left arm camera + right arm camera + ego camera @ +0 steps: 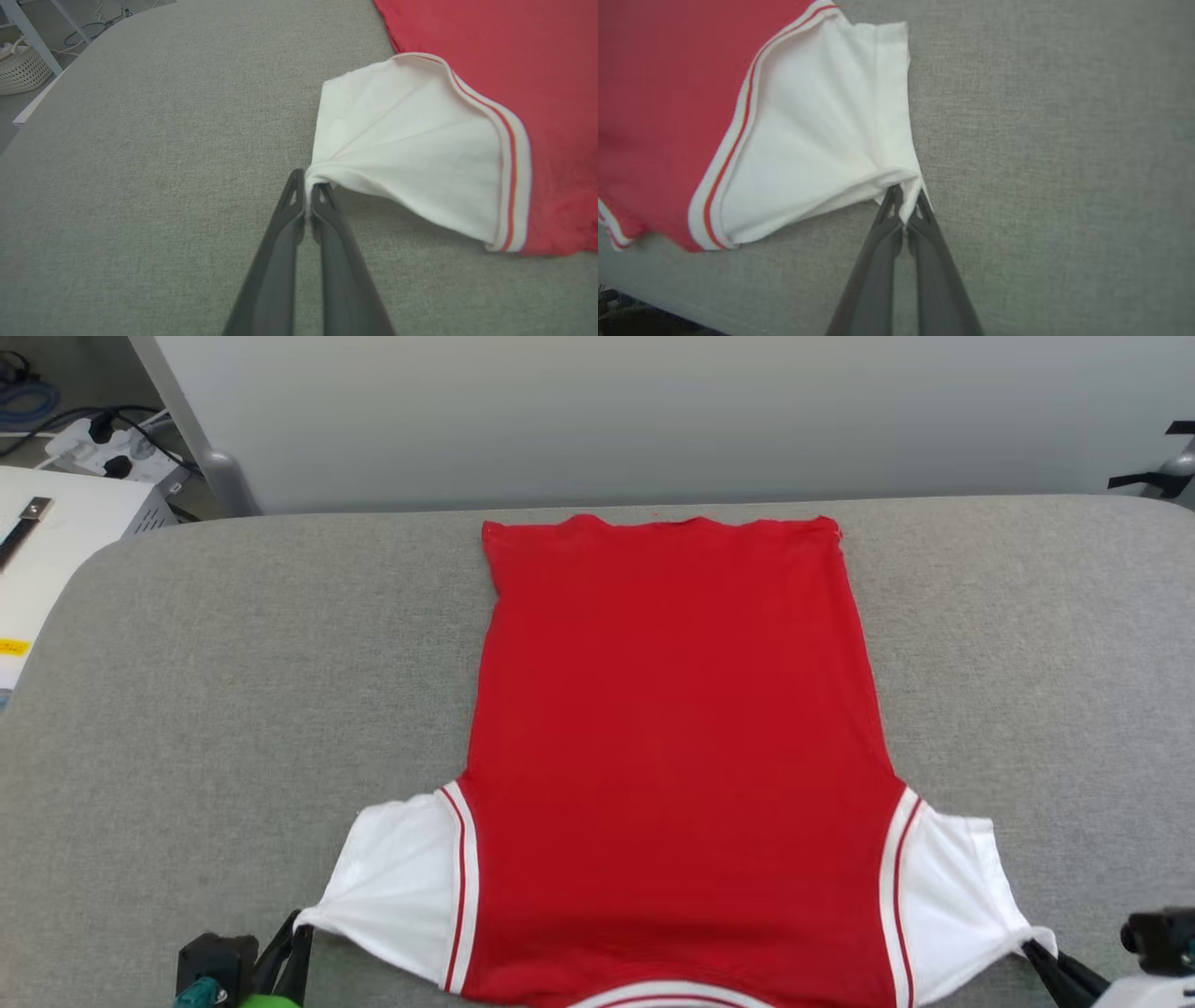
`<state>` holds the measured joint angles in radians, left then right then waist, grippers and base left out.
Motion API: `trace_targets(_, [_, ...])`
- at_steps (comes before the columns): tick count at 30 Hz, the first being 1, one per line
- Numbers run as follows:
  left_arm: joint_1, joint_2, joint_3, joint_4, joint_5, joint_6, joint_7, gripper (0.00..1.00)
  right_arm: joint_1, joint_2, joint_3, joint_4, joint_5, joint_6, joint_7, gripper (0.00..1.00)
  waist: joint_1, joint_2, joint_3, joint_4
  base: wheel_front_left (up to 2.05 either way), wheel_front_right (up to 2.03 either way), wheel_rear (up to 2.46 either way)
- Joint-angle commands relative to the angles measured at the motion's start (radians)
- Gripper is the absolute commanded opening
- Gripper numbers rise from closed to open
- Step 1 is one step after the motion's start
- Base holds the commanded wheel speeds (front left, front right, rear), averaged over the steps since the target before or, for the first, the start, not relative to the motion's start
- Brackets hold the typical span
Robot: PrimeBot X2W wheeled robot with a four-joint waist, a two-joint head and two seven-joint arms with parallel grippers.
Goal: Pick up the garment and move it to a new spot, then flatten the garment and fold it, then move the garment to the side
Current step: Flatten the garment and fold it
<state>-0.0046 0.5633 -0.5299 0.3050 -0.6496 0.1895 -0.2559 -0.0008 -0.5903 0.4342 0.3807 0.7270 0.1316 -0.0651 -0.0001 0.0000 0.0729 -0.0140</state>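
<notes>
Lying flat on grey table, plain red side up: garment; left pincer clamped on left sleeve tip, right pincer clamped on right sleeve tip; red body stretches between them.

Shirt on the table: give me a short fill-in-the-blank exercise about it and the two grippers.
1. The shirt has a ___ body.
2. It lies spread out on a ___ table.
3. The left gripper and the right gripper each pinch a white ___.
Missing words: red; gray; sleeve.
</notes>
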Motion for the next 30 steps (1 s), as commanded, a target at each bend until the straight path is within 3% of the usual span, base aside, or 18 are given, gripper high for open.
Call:
trace_targets(1, [0.033,0.002,0.019,0.001,0.005,0.008,-0.006,0.00,0.042,-0.007,-0.024,0.000,-0.003,-0.001,0.011,0.00,0.0001,0.0000,-0.012,0.009,0.00,0.00,0.00])
trace_targets(12, [0.105,-0.049,0.072,0.009,0.055,-0.032,-0.006,0.00,0.207,0.046,-0.184,-0.109,-0.091,-0.001,0.085,0.00,0.0001,0.0000,-0.015,0.022,0.00,0.00,0.00])
trace_targets(13, [0.104,-0.054,0.076,0.007,0.062,-0.033,-0.006,0.00,0.205,0.058,-0.208,-0.119,-0.103,-0.001,0.075,0.27,0.0001,0.0000,-0.015,0.024,0.00,0.00,0.00])
trace_targets(14, [0.101,-0.060,0.080,0.004,0.072,-0.034,-0.006,0.00,0.202,0.069,-0.236,-0.128,-0.120,-0.001,0.066,0.71,0.0001,0.0000,-0.015,0.025,0.00,0.00,0.00])
trace_targets(15, [0.098,-0.065,0.084,-0.001,0.080,-0.036,-0.006,0.00,0.198,0.075,-0.258,-0.136,-0.140,-0.001,0.059,1.00,0.0001,0.0000,-0.014,0.026,0.00,0.00,0.00])
trace_targets(26, [0.065,-0.115,0.130,-0.077,0.180,-0.047,-0.006,0.00,0.021,0.095,-0.517,-0.331,-0.263,-0.001,0.054,1.00,0.0001,0.0000,0.016,0.052,0.00,0.00,0.00])
trace_targets(30, [0.042,-0.128,0.146,-0.125,0.224,-0.045,-0.006,0.00,-0.127,0.060,-0.526,-0.404,-0.264,-0.001,0.128,1.00,0.0001,0.0000,0.051,0.077,0.00,0.00,0.00])
